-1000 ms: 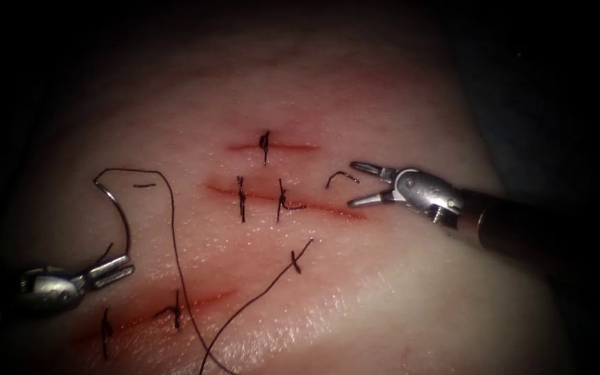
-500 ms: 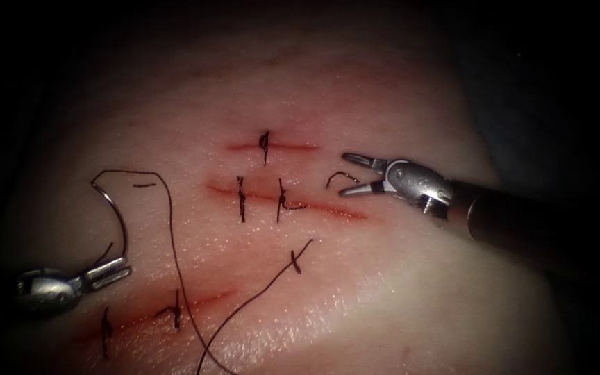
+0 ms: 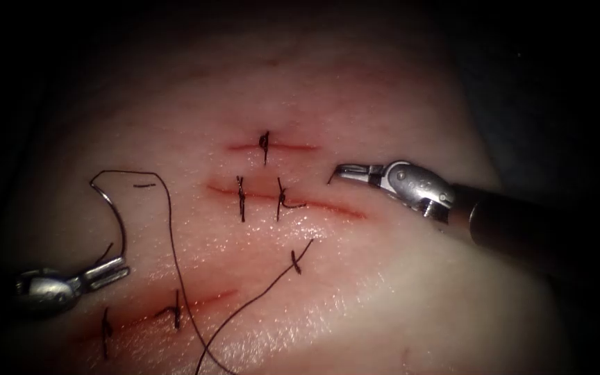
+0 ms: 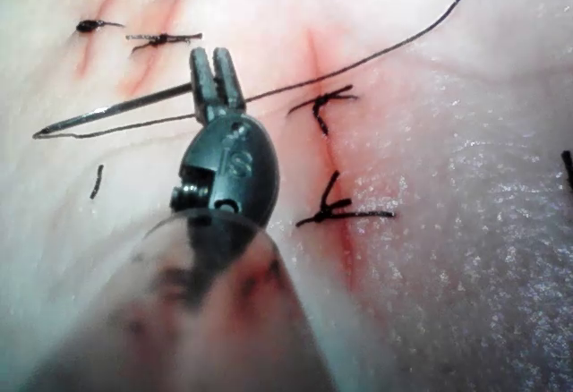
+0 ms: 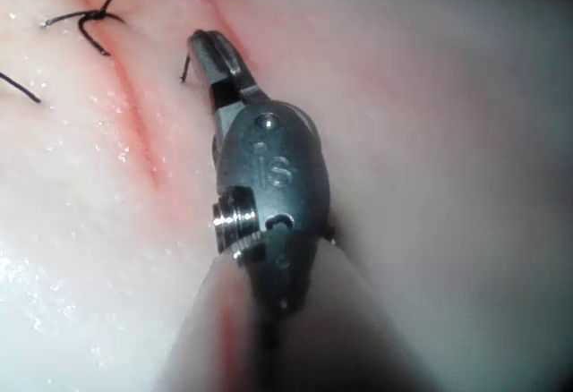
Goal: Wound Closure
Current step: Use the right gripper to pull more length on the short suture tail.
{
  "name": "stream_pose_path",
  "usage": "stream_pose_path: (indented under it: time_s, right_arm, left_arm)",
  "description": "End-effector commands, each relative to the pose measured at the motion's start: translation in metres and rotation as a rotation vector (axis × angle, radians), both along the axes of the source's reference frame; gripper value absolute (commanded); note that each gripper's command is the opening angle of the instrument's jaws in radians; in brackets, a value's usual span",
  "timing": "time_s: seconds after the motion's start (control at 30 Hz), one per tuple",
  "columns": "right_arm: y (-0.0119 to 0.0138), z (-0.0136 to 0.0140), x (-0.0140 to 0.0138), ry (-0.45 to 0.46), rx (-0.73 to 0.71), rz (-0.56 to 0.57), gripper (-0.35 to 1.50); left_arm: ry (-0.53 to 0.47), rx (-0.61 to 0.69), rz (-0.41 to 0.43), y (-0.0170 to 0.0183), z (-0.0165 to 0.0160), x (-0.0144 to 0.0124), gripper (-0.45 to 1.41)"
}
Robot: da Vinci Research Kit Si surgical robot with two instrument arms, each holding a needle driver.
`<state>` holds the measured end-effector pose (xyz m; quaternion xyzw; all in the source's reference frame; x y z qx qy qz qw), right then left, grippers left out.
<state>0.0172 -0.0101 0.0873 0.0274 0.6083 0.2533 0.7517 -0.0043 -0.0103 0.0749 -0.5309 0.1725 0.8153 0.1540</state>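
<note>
My left tool (image 3: 116, 267) sits at the lower left, jaws shut on the curved needle (image 3: 123, 226) at one end of its curve. The needle arcs up over the tissue (image 3: 397, 278), left of the cuts and not in it. The thread (image 3: 175, 264) leaves its far end and loops down to the lower edge. The left wrist view shows the left tool (image 4: 219, 56), the needle (image 4: 116, 110) and the thread (image 4: 403, 38). My right tool (image 3: 342, 170) is shut on a short cut piece of thread (image 3: 330, 180) near the right end of the middle cut (image 3: 328, 207). The right wrist view shows the right tool (image 5: 204, 43) with the piece (image 5: 184, 70) at its tip.
An upper cut (image 3: 293, 146) carries one stitch (image 3: 265, 146). The middle cut carries two stitches (image 3: 242, 198). A lower left cut (image 3: 203, 300) has two stitches (image 3: 176, 316). A knotted strand (image 3: 296, 262) lies below the middle cut. A small thread scrap (image 3: 145, 185) lies by the needle.
My right tool moved a little left and closed its jaws on the short cut piece of thread. The left tool and the needle stayed where they were.
</note>
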Motion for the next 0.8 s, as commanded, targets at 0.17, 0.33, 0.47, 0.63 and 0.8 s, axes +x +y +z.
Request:
stream_pose_path:
  time_s: [0.17,0.33,0.47,0.63,0.8]
  right_arm:
    - [0.0029,-0.0012,0.0008,0.007,-0.022,0.013,-0.35]
    - [0.0038,-0.0020,0.0008,0.007,-0.033,0.017,-0.35]
    - [0.0044,-0.0026,0.0007,0.007,-0.037,0.020,-0.35]
    - [0.0055,-0.0035,0.0006,0.010,-0.047,0.028,-0.35]
    - [0.0063,-0.0042,0.0006,0.011,-0.055,0.033,-0.35]
  left_arm:
    - [-0.002,0.005,0.000,0.0001,0.0008,-0.0006,-0.45]
    - [-0.002,0.006,-0.001,0.0002,0.0008,-0.0007,-0.45]
    - [0.001,0.007,-0.001,0.0002,0.0008,-0.0009,-0.45]
    - [0.002,0.010,0.004,0.0003,0.0009,-0.0011,-0.45]
    - [0.002,0.010,0.004,0.0004,0.0010,-0.0011,-0.45]
